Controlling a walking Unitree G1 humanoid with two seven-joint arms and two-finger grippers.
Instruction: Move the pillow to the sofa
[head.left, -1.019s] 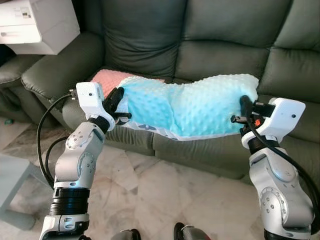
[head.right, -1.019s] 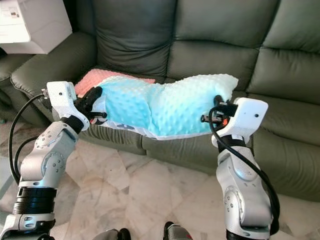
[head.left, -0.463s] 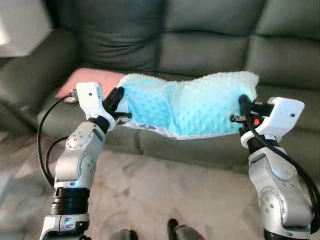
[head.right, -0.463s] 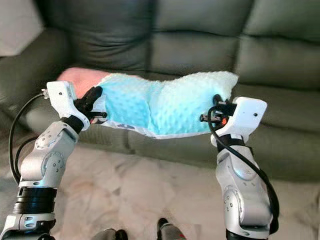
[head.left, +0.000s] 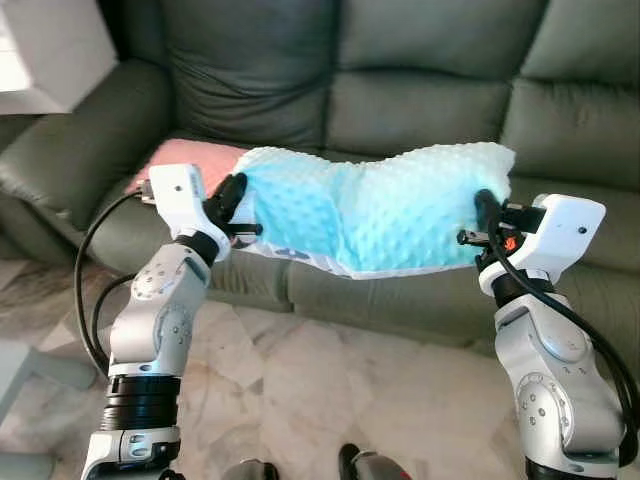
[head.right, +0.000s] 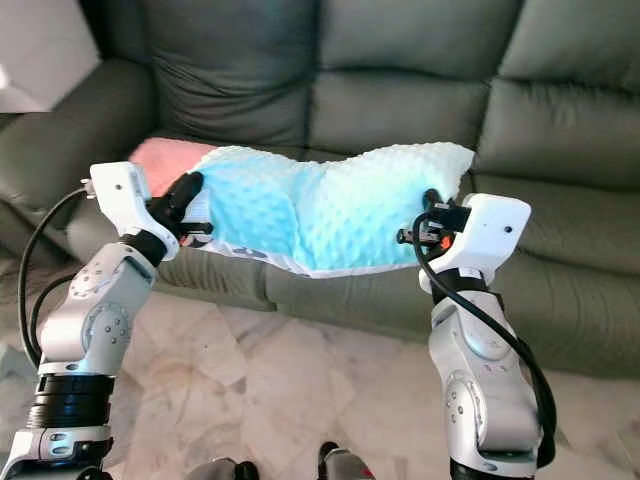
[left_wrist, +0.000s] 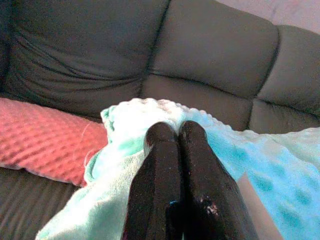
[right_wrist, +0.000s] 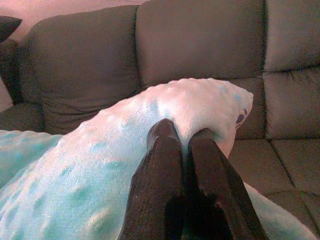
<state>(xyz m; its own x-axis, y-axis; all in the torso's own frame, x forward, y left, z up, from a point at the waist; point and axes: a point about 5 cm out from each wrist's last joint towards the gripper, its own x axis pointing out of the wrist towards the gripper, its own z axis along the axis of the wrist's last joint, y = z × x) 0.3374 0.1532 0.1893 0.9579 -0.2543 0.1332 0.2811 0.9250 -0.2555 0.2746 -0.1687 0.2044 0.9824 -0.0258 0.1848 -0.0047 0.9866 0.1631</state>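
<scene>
- Both arms are silver metal, built of rounded joint housings dotted with small screws.
- A ribbed black ring bands the left arm low down.
- White boxy wrist housings sit behind the left gripper (head.left: 238, 207) and the right gripper (head.left: 482, 218).
- Each gripper has two long black fingers.
- Black cables loop beside each arm.
- A small orange-red mark shows at the right wrist.

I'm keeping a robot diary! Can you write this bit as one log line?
carrying | blue pillow held up in front of sofa | left gripper shut on one end | right gripper shut on other | pink pillow lies on seat
</scene>
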